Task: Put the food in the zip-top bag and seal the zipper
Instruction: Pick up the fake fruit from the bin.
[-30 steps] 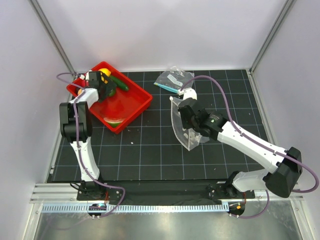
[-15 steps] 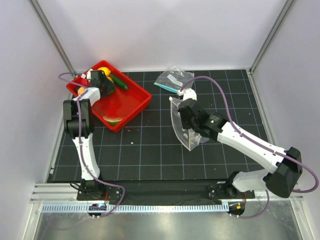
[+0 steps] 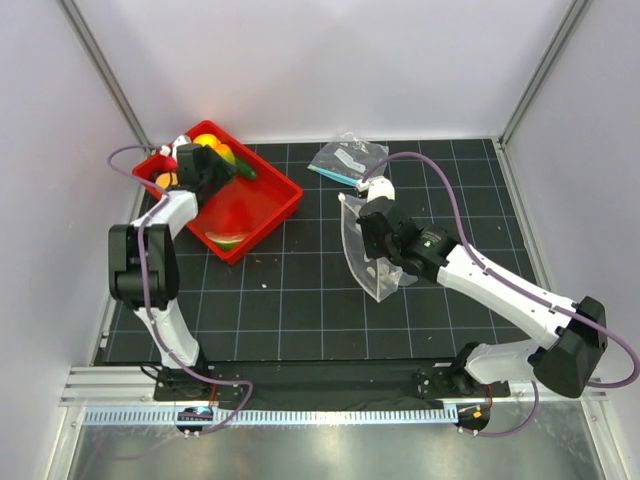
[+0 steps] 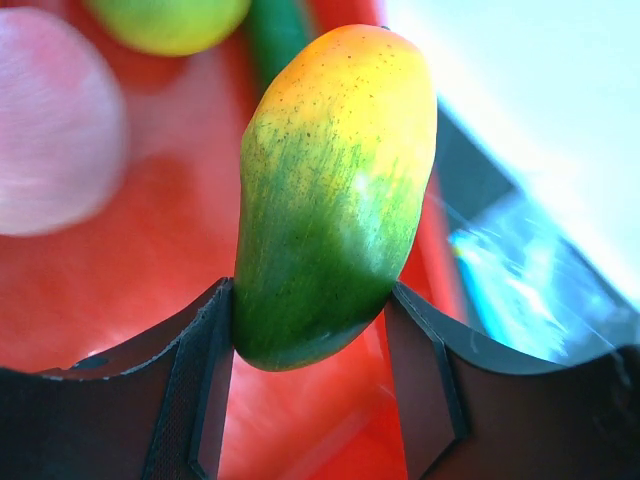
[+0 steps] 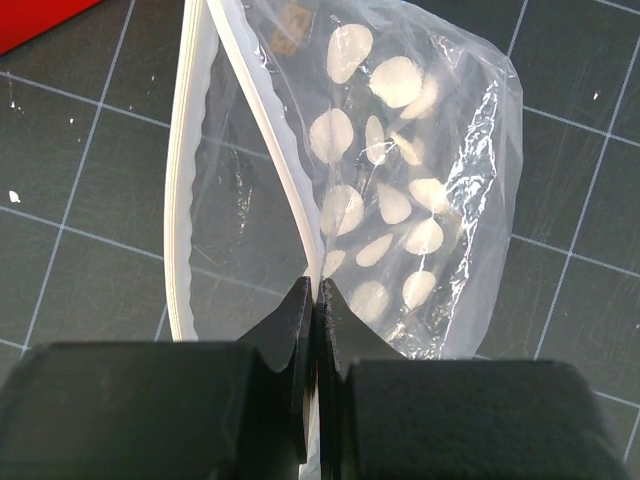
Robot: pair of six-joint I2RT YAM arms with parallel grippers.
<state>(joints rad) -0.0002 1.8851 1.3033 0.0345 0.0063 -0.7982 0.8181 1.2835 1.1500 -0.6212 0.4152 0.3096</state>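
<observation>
Mango one, zip-top bags two, tray one

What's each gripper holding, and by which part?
Left gripper: toy mango, pinched at its green end. Right gripper: zip-top bag, pinched on one zipper lip at the open mouth.

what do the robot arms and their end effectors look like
Both the left arm and right arm are slim white links joined by bulky black joint housings. A purple cable runs loosely along each one. The left end effector and right end effector each have two flat matte black fingers, tapering toward the tips. Small markings are visible on the right end effector's housing.
</observation>
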